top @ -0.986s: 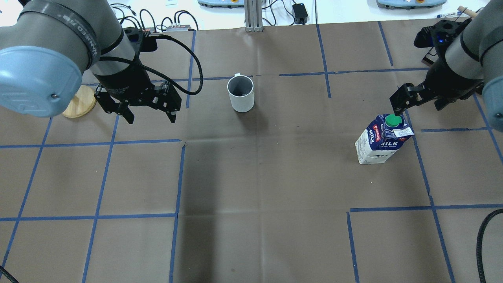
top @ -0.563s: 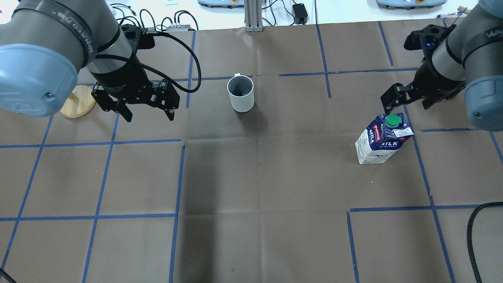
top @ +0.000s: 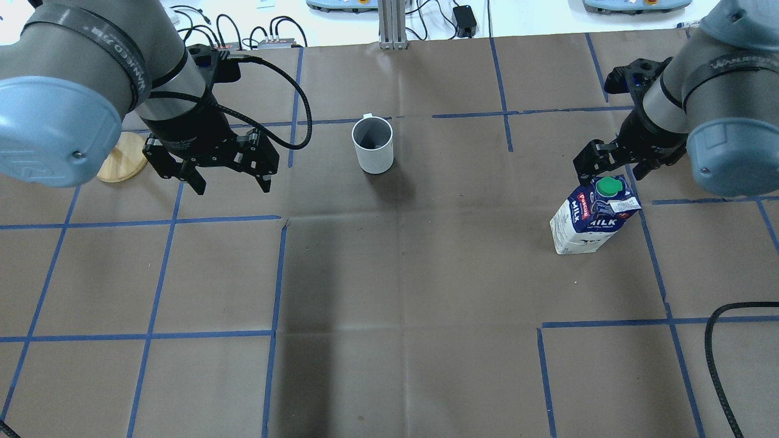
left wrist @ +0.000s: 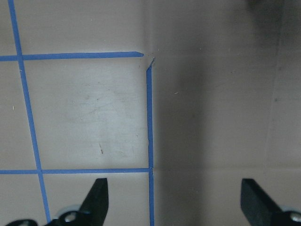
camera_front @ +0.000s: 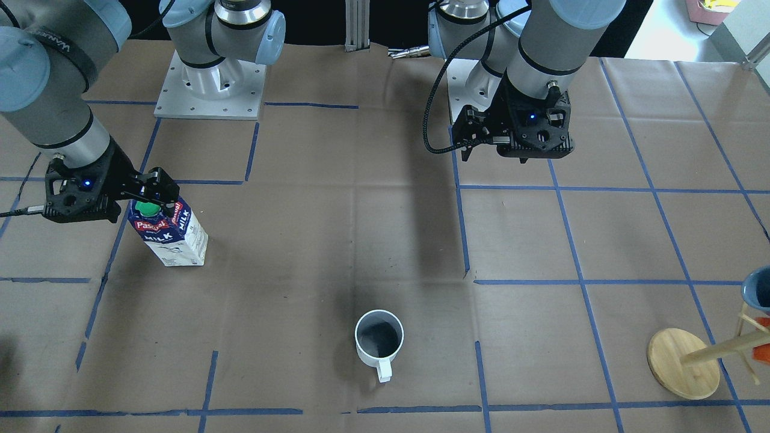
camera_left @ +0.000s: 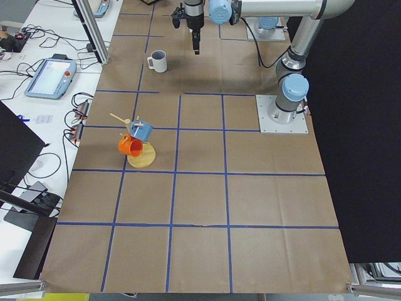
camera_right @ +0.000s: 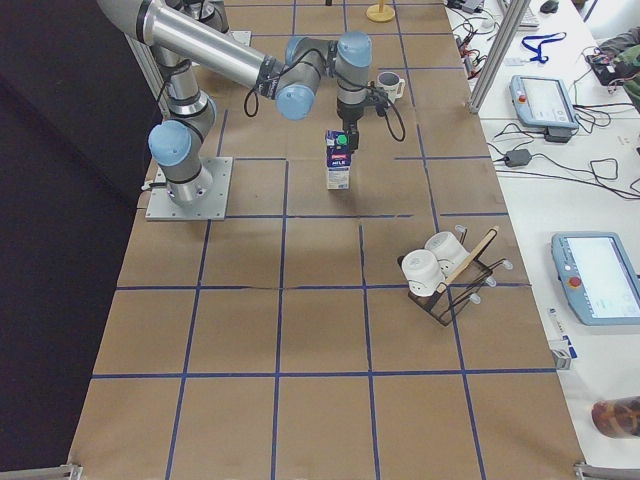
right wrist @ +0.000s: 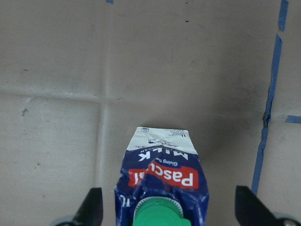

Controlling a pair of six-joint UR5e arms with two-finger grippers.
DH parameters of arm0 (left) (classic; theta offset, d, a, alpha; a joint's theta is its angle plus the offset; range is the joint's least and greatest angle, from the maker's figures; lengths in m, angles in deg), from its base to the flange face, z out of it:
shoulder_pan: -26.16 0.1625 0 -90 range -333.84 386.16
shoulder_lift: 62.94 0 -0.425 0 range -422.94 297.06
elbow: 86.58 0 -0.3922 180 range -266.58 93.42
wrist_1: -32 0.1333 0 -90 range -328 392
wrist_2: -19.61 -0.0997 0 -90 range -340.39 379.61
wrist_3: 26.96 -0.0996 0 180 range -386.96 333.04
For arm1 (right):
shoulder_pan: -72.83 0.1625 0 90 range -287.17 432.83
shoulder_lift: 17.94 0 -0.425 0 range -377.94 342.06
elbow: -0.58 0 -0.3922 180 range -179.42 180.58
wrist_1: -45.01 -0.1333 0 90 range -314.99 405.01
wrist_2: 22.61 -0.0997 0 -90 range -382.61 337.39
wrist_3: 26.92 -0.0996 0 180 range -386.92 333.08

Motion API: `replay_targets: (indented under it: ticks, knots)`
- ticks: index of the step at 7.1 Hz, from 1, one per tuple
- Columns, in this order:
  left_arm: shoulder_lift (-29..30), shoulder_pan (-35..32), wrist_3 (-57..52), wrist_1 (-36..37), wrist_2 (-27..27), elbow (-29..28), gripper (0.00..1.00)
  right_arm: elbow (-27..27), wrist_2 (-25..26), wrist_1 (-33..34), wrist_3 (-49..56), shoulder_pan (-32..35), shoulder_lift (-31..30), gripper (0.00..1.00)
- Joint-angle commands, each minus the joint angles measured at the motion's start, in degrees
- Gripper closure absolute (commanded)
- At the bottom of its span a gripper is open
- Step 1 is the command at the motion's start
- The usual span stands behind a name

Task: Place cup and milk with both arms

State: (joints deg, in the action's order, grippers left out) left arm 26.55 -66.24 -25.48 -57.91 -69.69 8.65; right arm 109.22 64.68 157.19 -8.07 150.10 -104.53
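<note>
The white cup (top: pixel 372 145) stands upright at the middle back of the table, handle pointing away from the robot; it also shows in the front view (camera_front: pixel 378 338). The blue-and-white milk (top: pixel 593 213) carton stands upright on the right, green cap up, and shows in the front view (camera_front: pixel 170 231) too. My right gripper (top: pixel 614 170) is open and hovers just above and behind the cap; in the right wrist view the carton (right wrist: pixel 162 188) lies between the two fingers. My left gripper (top: pixel 232 185) is open and empty, above bare table left of the cup.
A round wooden mug-stand base (top: pixel 122 157) sits behind my left gripper; it carries a blue and an orange cup (camera_left: pixel 131 145). A rack with white mugs (camera_right: pixel 440 270) stands further along the table. Blue tape lines (left wrist: pixel 149 117) grid the brown surface. Cables lie at the far edge.
My right gripper has moved left and now hangs over the milk's cap. My left gripper has shifted only slightly. Cup and milk have not moved.
</note>
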Motion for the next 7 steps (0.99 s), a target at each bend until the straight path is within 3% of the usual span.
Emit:
replay_targets:
  ticks: [1,4,6,7]
  knots:
    - [0.0,-0.1,-0.1,0.0,0.0,0.1,0.0,1.4,0.1,0.2,0.0,0.5,0.5,0.03]
    - [0.0,-0.1,-0.1,-0.2,-0.1,0.1,0.0,1.5,0.7,2.0,0.0,0.5,0.6,0.36]
    - [0.0,-0.1,-0.1,-0.2,-0.1,0.1,0.0,1.5,0.7,1.9,0.1,0.5,0.7,0.49]
    - [0.1,-0.1,-0.2,-0.4,-0.3,0.2,0.0,1.1,0.7,2.0,0.0,0.5,0.6,0.5]
